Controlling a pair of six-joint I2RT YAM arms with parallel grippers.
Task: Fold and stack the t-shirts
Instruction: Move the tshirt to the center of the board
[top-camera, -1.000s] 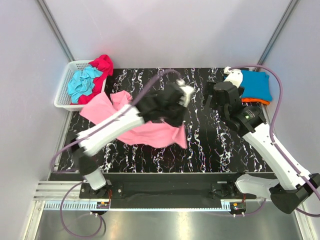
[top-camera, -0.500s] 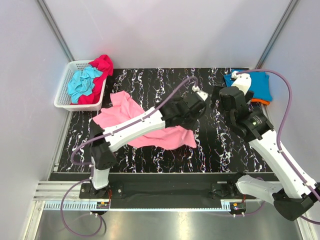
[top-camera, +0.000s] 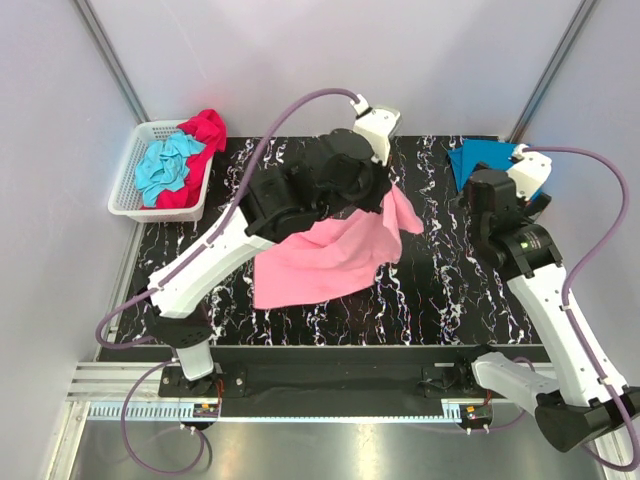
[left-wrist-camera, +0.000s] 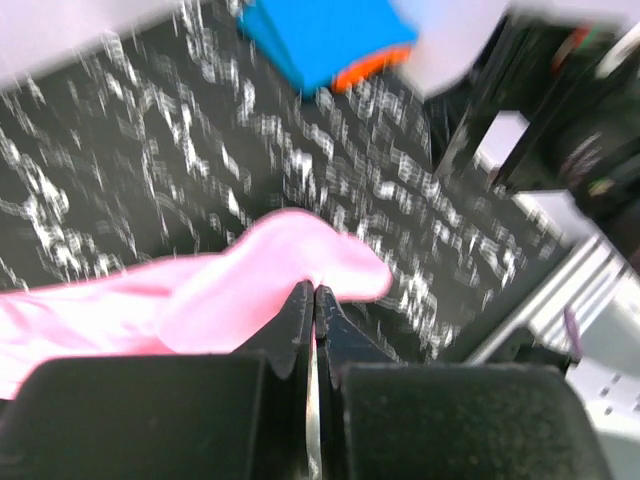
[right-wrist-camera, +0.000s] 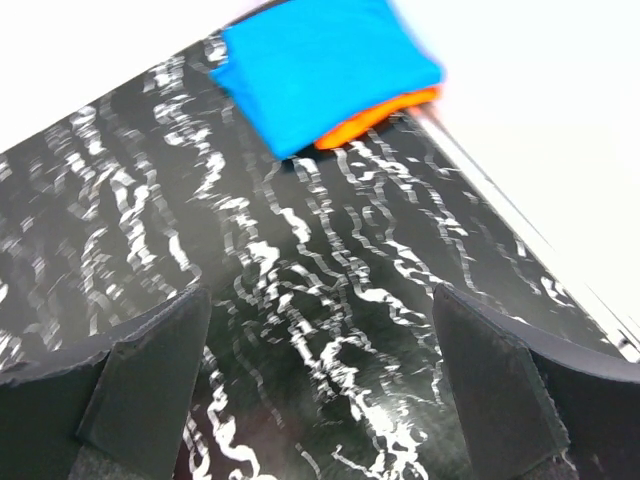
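Observation:
A light pink t-shirt (top-camera: 325, 262) hangs stretched over the middle of the black marbled table, lifted at its far right corner. My left gripper (left-wrist-camera: 314, 292) is shut on that pink cloth (left-wrist-camera: 250, 295), high above the table centre. The left gripper's tip is hidden by the wrist in the top view. A folded blue t-shirt (right-wrist-camera: 325, 65) lies on an orange one (right-wrist-camera: 375, 117) at the far right corner. My right gripper (right-wrist-camera: 320, 340) hovers wide open over bare table, just short of that stack, with nothing between its fingers (right-wrist-camera: 150, 375).
A white slatted basket (top-camera: 131, 180) at the far left holds a teal t-shirt (top-camera: 165, 165) and a magenta-red one (top-camera: 205, 135). The blue stack (top-camera: 478, 158) sits partly behind the right arm. Grey walls close in on both sides.
The left arm has swung up and toward the far right, pulling the pink t-shirt's corner with it and dragging the shirt rightward. The right arm has drawn back toward the right.

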